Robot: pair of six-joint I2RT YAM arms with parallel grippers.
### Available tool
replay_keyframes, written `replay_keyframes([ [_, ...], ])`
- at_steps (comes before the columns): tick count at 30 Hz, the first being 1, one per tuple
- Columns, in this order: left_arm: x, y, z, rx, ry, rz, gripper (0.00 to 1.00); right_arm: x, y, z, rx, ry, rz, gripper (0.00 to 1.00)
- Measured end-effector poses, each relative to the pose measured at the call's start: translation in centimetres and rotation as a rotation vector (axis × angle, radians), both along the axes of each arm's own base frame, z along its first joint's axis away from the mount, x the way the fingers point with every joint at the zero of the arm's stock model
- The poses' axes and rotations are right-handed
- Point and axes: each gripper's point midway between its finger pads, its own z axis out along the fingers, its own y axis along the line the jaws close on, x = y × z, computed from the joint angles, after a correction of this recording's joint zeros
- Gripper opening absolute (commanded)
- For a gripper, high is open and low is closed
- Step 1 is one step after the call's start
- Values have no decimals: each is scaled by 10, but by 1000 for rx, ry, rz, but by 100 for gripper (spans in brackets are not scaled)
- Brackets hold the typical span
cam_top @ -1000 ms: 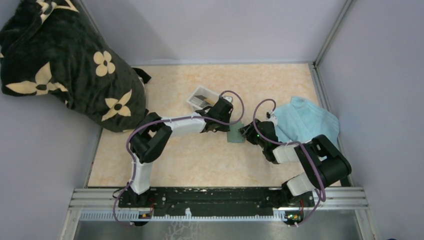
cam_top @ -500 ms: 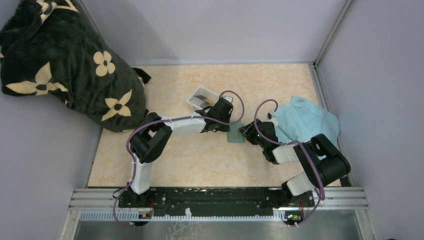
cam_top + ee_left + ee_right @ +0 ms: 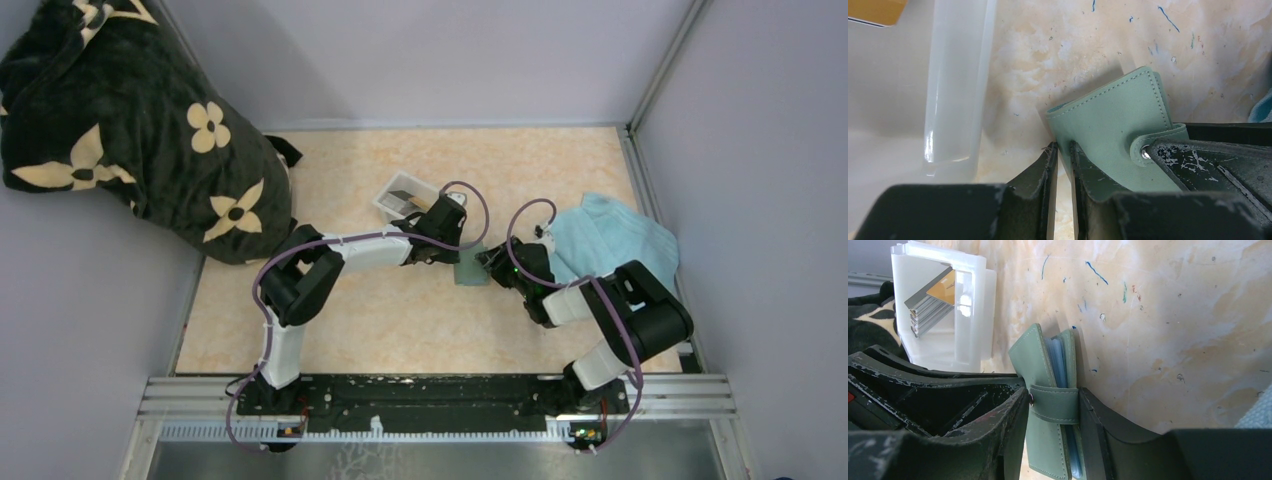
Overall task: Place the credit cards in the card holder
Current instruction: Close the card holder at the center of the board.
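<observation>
Gripping the card holder (image 3: 1040,360) on edge with the right gripper (image 3: 1052,396), fingers (image 3: 1098,420) pressed to both covers across the fastened strap (image 3: 1058,412). Bracing 1 cover with the left gripper (image 3: 1062,155), jaws almost together; hard to tell whether pinching anything. Standing just beside the white tray (image 3: 973,305), credit cards (image 3: 930,307) stacked inside that tray. Judged the opening step. Calls next for popping the strap, spreading the covers, then fetching 1 card from the tray.
</observation>
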Motion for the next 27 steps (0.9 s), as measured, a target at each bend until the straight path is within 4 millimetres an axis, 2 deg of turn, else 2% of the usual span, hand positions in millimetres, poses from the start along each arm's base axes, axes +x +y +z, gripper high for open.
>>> replay_keyframes([
  [27, 2, -3, 1, 9, 7, -4, 21, 4, 6, -2, -21, -1, 41, 41],
])
